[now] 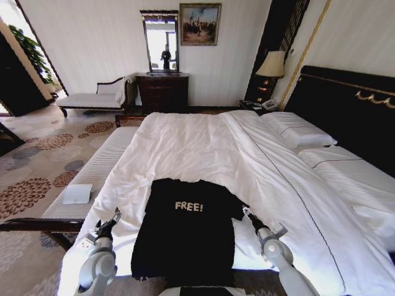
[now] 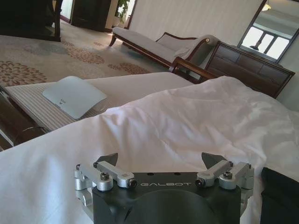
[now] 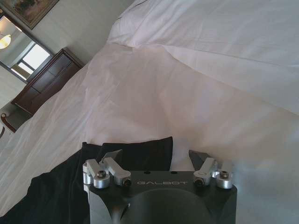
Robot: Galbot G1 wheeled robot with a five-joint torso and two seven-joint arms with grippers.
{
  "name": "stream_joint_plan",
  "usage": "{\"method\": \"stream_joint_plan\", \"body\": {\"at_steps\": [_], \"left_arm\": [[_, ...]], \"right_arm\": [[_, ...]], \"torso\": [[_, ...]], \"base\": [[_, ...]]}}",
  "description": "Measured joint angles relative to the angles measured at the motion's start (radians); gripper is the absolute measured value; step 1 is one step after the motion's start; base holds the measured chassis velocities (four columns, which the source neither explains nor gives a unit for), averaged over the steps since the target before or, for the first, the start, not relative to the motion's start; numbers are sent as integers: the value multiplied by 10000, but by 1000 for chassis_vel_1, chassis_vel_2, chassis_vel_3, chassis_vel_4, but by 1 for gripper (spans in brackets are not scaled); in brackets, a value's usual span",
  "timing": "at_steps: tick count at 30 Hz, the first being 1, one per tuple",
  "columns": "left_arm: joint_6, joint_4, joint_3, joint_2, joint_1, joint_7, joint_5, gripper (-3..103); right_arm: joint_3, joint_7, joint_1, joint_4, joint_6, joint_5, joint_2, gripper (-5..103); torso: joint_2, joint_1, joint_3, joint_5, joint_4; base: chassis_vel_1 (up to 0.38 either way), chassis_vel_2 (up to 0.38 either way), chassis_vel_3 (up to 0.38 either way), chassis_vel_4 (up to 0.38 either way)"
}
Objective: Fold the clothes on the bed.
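Note:
The clothes are one black T-shirt (image 1: pixel 185 237) with white "FREE!" lettering, lying flat on the bed's white duvet (image 1: pixel 185 148) near its foot edge. My left gripper (image 1: pixel 115 217) hovers over the duvet just left of the shirt. In the left wrist view it (image 2: pixel 159 161) stands open with nothing between its fingers, and black cloth (image 2: pixel 280 196) shows at one side. My right gripper (image 1: pixel 245 211) is at the shirt's right sleeve. In the right wrist view it (image 3: pixel 156 156) is open, with the shirt (image 3: pixel 70 186) beside and just beyond one finger.
A padded bench (image 1: pixel 99 169) runs along the bed's left side with a flat white pad (image 1: pixel 77 193) on it. Pillows (image 1: pixel 302 132) and a dark headboard (image 1: pixel 352 105) are at the right. A chaise (image 1: pixel 92 98), dresser (image 1: pixel 162 91) and lamp (image 1: pixel 273 65) stand by the far wall.

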Motion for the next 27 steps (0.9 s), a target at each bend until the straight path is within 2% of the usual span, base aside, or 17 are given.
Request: {"method": "stream_joint_plan", "body": {"at_steps": [1,4,5,7,10,13,14,16,17,19,20,22,27], "left_arm": [[0,0,0,0,0,0,0,100],[27,42,30,-19,-50,-12,29,100],[27,42,30,-19,-50,-12,29,100],[29,86,30,-22,-68,-16,36,100],[30,108,30,-36,-72,-19,47,100],[31,113,35,-74,-85,-21,69,100],[31,113,35,-74,-85,-21,69,100],[30,114,39,-91,-99,-23,75,100],[30,115,40,-98,-105,-26,78,100],[30,120,45,-121,-111,-30,97,100],[30,120,45,-121,-111,-30,97,100],[31,125,53,-148,-113,-33,120,100],[30,139,62,-179,-122,-34,141,100]], "right_arm": [[0,0,0,0,0,0,0,82],[-41,-292,122,-229,88,-37,20,65],[-41,-292,122,-229,88,-37,20,65],[-75,-385,201,-348,145,-76,24,54],[-103,-409,284,-459,195,-117,26,49],[-126,-446,358,-603,293,-233,19,33],[-126,-446,358,-603,293,-233,19,33],[-136,-470,392,-681,363,-304,6,22],[-142,-476,416,-720,394,-332,0,22],[-162,-482,470,-801,476,-389,-7,11],[-162,-482,470,-801,476,-389,-7,11],[-169,-482,513,-841,541,-410,-17,2],[-142,-486,554,-846,665,-476,-41,0]], "torso": [[0,0,0,0,0],[0,0,0,1,0],[0,0,0,1,0],[0,0,0,1,0],[0,0,0,1,1],[0,1,0,1,1],[0,1,0,1,1],[0,0,0,1,0],[0,0,0,1,0],[0,0,0,1,0],[0,0,0,1,0],[0,0,0,1,1],[0,0,0,1,1]], "base": [[0,0,0,0],[0,0,0,0],[0,0,0,0],[0,0,0,0],[0,0,0,0],[0,0,0,0],[0,0,0,0],[0,0,0,0],[0,0,0,0],[0,0,0,0],[0,0,0,0],[0,0,0,0],[0,0,0,0]]}}
